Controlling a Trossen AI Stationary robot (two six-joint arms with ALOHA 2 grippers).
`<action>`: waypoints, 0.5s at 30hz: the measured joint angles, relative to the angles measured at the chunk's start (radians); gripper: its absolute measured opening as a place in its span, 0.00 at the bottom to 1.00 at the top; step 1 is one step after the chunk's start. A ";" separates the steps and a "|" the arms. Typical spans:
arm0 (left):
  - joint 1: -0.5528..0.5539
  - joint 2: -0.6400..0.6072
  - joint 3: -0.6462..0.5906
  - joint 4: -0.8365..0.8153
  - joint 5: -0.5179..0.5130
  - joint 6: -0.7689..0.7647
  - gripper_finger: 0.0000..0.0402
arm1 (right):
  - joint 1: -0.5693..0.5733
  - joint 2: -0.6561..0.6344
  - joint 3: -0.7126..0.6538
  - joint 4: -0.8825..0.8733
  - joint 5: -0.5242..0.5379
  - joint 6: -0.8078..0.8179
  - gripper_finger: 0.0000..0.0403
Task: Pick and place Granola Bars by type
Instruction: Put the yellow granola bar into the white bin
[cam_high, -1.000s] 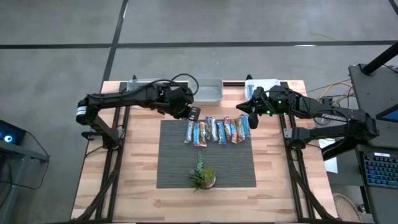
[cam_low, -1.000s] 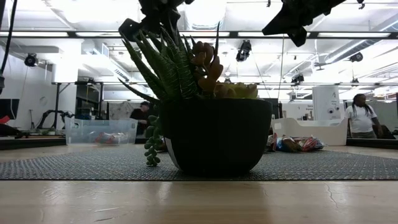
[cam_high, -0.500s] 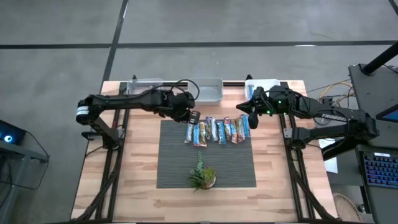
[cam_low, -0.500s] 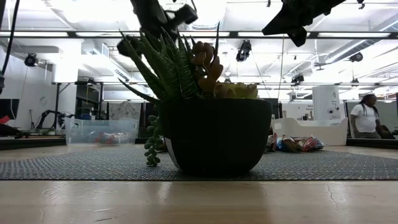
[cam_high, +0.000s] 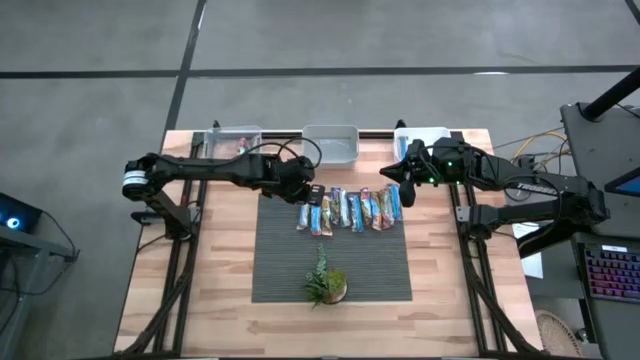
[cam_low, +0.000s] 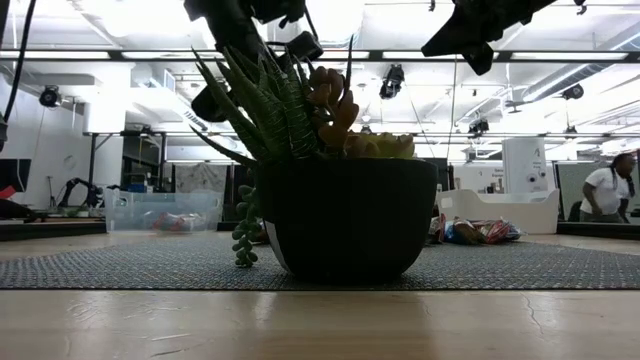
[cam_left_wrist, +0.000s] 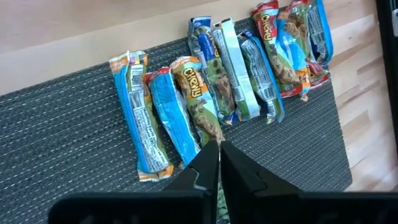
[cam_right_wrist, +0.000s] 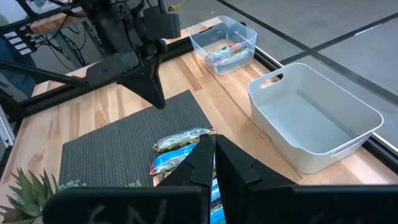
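The left gripper (cam_high: 313, 190) has come down lower over the grey mat (cam_high: 280, 270). Now it hangs over the mat's far left corner, right beside the left end of the Granola Bars (cam_high: 351, 209). Its fingers (cam_left_wrist: 205, 163) are pressed together and hold nothing. So it looks like one drop is done and the arm is coming for the next bar.

The bars lie side by side in a row on the far part of the mat. The right gripper (cam_high: 392, 172) waits over the right end of the row, closed and empty too.

Three bins sit past the mat's far edge. The small clear bin (cam_right_wrist: 224, 42) on the left has some wrapped bars in it. The middle white bin (cam_right_wrist: 317, 118) looks empty. The white bin on the right (cam_high: 420, 138) is partly hidden by the right arm, but I can see a blue wrapped bar in it.

The little plant (cam_high: 324, 282) sits on the near part of the mat.
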 joint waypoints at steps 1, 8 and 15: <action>0.000 0.000 0.001 -0.002 0.000 0.006 0.00 | 0.000 0.000 0.000 0.000 0.000 0.000 0.02; 0.000 0.000 0.008 -0.001 0.001 0.045 0.00 | 0.000 0.000 0.000 0.000 0.000 0.000 0.02; 0.000 0.000 0.008 -0.007 0.019 0.046 0.00 | 0.000 0.000 0.000 0.000 0.000 0.000 0.02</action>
